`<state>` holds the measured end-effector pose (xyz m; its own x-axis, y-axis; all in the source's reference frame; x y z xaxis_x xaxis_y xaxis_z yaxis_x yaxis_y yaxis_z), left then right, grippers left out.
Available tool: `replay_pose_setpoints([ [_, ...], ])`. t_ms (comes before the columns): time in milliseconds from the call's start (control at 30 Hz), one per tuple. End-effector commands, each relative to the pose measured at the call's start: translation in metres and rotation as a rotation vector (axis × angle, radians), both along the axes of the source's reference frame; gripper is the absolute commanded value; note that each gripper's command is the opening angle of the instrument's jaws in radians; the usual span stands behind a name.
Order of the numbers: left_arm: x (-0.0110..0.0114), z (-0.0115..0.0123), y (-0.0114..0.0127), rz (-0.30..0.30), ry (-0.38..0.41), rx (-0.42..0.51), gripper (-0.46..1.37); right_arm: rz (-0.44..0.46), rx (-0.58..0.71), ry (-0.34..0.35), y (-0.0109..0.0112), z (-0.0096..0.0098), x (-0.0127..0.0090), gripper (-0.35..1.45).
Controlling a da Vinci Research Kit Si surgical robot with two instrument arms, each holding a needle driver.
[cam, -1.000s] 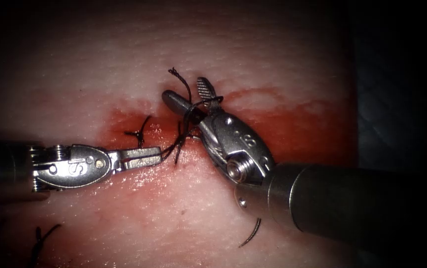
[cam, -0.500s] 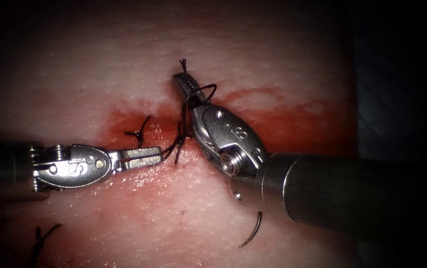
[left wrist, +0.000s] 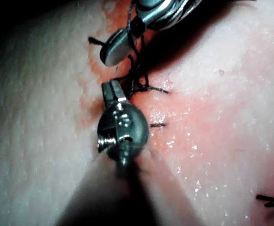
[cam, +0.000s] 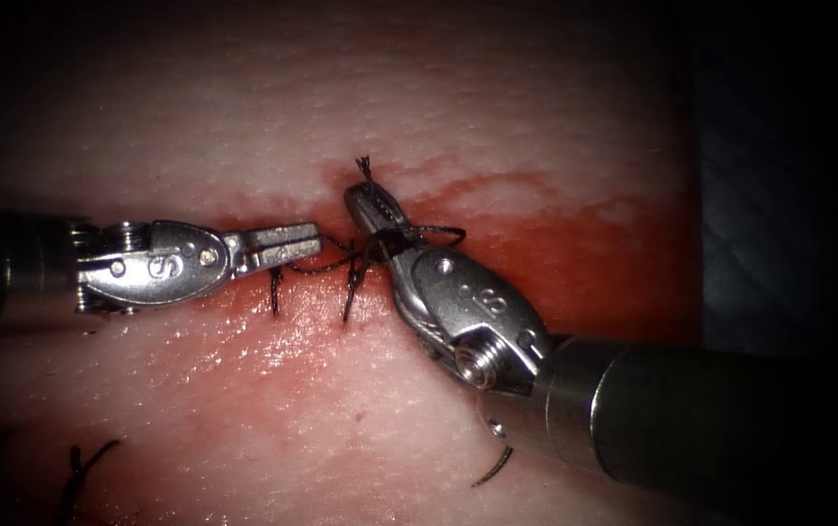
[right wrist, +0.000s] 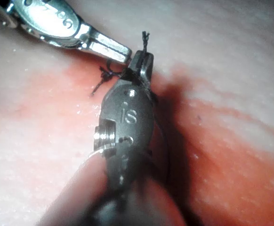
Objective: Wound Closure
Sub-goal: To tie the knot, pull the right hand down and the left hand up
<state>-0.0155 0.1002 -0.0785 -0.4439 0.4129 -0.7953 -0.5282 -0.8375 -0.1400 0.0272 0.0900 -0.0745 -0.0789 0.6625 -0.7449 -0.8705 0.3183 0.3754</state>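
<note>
Dark braided thread [cam: 336, 263] clamped by left steel needle driver [cam: 294, 241] and right steel needle driver [cam: 372, 205], short end gripped. Curved needle [cam: 492, 468] loose on pale tissue [cam: 244, 127]. Knot unfinished; earlier stitches [cam: 83, 468] placed.

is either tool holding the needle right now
No, the needle lies loose on the tissue; both the left tool and right tool grip thread.

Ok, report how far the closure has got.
Done: tied stitches with cut ends sit along the cut. In hand: the left tool and right tool each grip thread, looped around the right tool. The needle lies free on the tissue. Left: this knot isn't snug.
</note>
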Motion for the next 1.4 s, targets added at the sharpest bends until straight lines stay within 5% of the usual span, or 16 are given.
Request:
replay_pose_setpoints([
  [33,-0.0001,0.0003,0.0003,0.002,0.005,0.003,-0.35,0.001,0.004,-0.007,-0.0003,0.0001,0.0000,-0.35],
  [433,-0.0030,0.0038,0.0069,-0.001,0.086,-0.024,-0.35,-0.030,0.014,-0.024,-0.0054,0.0001,0.0005,-0.35],
  [667,-0.0065,0.0031,0.0090,0.019,0.121,-0.044,-0.35,-0.040,0.017,-0.025,-0.0074,-0.0012,0.0007,-0.35],
  [1400,-0.0084,0.0007,0.0122,0.036,0.151,-0.094,-0.35,-0.148,0.062,-0.029,-0.0142,-0.0015,0.0019,-0.35],
])
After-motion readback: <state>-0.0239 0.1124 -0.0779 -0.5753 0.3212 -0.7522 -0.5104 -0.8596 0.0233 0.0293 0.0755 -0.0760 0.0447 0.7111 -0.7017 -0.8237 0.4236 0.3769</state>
